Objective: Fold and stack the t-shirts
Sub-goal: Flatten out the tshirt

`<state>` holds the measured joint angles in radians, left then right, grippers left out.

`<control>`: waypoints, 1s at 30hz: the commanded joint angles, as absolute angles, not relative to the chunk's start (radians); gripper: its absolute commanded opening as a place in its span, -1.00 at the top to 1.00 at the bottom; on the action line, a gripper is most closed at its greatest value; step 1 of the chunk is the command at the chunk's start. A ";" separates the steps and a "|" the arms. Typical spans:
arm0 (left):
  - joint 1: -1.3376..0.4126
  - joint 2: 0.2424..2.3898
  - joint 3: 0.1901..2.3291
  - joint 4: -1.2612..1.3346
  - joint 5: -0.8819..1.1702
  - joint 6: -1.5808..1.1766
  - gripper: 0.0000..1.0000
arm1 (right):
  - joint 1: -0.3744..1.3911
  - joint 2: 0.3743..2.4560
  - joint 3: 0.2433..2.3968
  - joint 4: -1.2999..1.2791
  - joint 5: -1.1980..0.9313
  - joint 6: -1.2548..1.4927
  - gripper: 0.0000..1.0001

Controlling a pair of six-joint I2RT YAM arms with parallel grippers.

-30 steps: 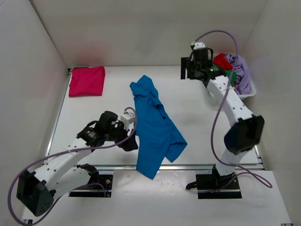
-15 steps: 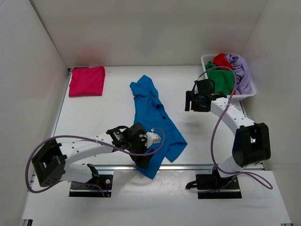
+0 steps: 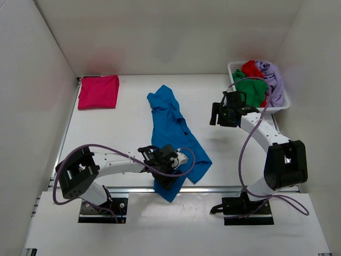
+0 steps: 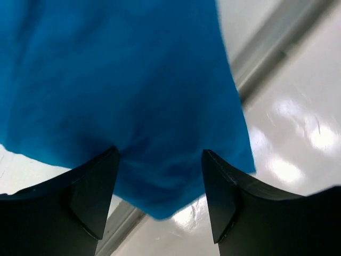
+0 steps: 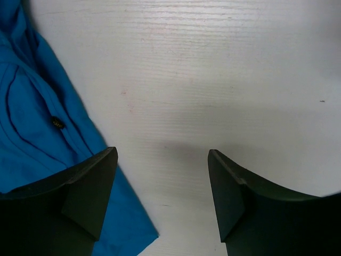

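At the far left of the white worktop (image 3: 117,133) you have the magenta-pink t-shirt (image 3: 98,92), a flat folded square near the back corner, well apart from everything else.

Moving right, your left claw (image 3: 167,178) sits low at the near edge, right over the near end of the bright blue t-shirt (image 3: 173,136). In the left wrist view its two fingers (image 4: 90,200) stand apart with blue cloth filling the gap between them, and nothing is pinched yet.

The blue shirt is unfolded and rumpled. It forms a long strip whose long axis runs from the back of the worktop toward you, leaning slightly right as it comes near. Its near end droops over the front rail (image 3: 224,188).

That, I judge, is the relation your next move turns on. The hem lies directly between the left claw's fingers, so the left arm is the one to close on it, and any pull should follow that axis.

Further right, your right claw (image 3: 222,114) hovers over bare worktop, fingers apart and holding nothing. The blue shirt lies to its left, near but not under it.

At the far right, the white plastic lattice basket (image 3: 230,66) holds a green t-shirt (image 3: 250,90), a red t-shirt (image 3: 250,68) and a lavender t-shirt (image 3: 272,77), heaped and unfolded.
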<state>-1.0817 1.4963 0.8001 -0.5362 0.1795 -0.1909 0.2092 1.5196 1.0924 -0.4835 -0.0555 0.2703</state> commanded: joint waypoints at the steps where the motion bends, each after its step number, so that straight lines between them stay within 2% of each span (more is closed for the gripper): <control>1: -1.066 1.496 0.815 -0.453 0.016 -0.296 -0.48 | 0.193 1.465 1.081 -0.436 -0.081 0.275 -0.32; 3: -1.039 1.508 0.833 -0.459 -0.046 -0.330 -0.39 | 0.184 1.459 1.075 -0.442 -0.090 0.272 -0.32; 4: -1.031 1.520 0.845 -0.477 -0.084 -0.333 -0.28 | 0.184 1.451 1.069 -0.436 -0.091 0.267 -0.32; 5: -1.011 1.541 0.857 -0.480 -0.116 -0.331 0.09 | 0.181 1.447 1.069 -0.442 -0.094 0.262 -0.31; 6: -0.984 1.551 0.862 -0.497 -0.123 -0.350 0.25 | 0.189 1.451 1.060 -0.440 -0.095 0.267 -0.31; 7: -0.965 1.571 0.877 -0.515 -0.149 -0.347 0.72 | 0.184 1.448 1.065 -0.442 -0.095 0.267 -0.33; 8: -0.912 1.583 0.882 -0.521 -0.146 -0.344 1.00 | 0.186 1.440 1.063 -0.446 -0.094 0.255 -0.31; 12: -0.735 1.550 0.868 -0.522 -0.192 -0.342 1.00 | 0.179 1.428 1.046 -0.446 -0.116 0.249 -0.30; 16: -0.579 1.448 0.865 -0.526 -0.085 -0.310 1.00 | 0.209 1.434 1.048 -0.462 -0.118 0.204 -0.30; 19: -0.525 1.382 0.908 -0.580 -0.005 -0.279 0.96 | 0.221 1.440 1.040 -0.462 -0.118 0.201 -0.29; 20: -0.525 1.370 0.925 -0.597 0.055 -0.275 0.64 | 0.235 1.433 1.032 -0.451 -0.121 0.213 -0.28; 21: -0.522 1.361 0.940 -0.630 0.075 -0.259 0.52 | 0.241 1.425 1.026 -0.442 -0.127 0.216 -0.28; 23: -0.548 1.352 0.945 -0.679 0.098 -0.258 0.07 | 0.244 1.417 1.014 -0.433 -0.130 0.229 -0.28; 24: -0.570 1.341 0.933 -0.704 0.094 -0.255 0.00 | 0.247 1.417 1.015 -0.431 -0.129 0.229 -0.28; 26: -0.601 1.315 0.907 -0.719 0.094 -0.259 0.00 | 0.250 1.411 1.016 -0.431 -0.127 0.232 -0.27; 30: -0.624 1.255 0.774 -0.693 0.196 -0.250 0.20 | 0.245 1.410 1.005 -0.439 -0.137 0.239 -0.26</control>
<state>-0.6144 1.3064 0.8486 -0.6567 0.0929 -0.2691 0.2440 1.4490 1.0153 -0.4690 -0.1295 0.2306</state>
